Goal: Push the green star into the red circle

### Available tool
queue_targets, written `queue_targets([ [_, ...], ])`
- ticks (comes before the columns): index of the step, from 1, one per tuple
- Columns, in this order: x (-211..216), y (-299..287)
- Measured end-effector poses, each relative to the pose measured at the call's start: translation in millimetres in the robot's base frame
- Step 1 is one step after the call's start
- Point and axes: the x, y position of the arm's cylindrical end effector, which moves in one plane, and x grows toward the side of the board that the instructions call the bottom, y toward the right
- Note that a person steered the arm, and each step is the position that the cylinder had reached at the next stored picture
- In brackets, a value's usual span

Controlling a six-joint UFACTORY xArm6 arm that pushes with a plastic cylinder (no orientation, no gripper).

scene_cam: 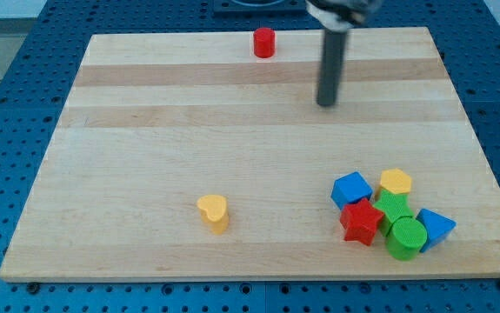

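The green star [394, 209] lies in a cluster of blocks at the view's bottom right, wedged between a red star [361, 222] and a green cylinder [406, 237]. The red circle [264, 42], a short red cylinder, stands near the view's top edge of the board, about midway along it. My tip [326, 103] moves low over the board in the upper right part, far above the cluster and to the right of and below the red circle. It touches no block.
The cluster also holds a blue cube [351, 188], a yellow hexagon [396, 182] and a blue triangle [435, 228]. A yellow heart [213, 211] lies alone at the bottom centre. The wooden board [145, 130] sits on a blue perforated table.
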Motion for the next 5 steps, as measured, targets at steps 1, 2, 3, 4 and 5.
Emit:
queue_targets([
  [1,69,89],
  [2,125,151],
  [3,197,131],
  [4,202,71],
  [5,169,31],
])
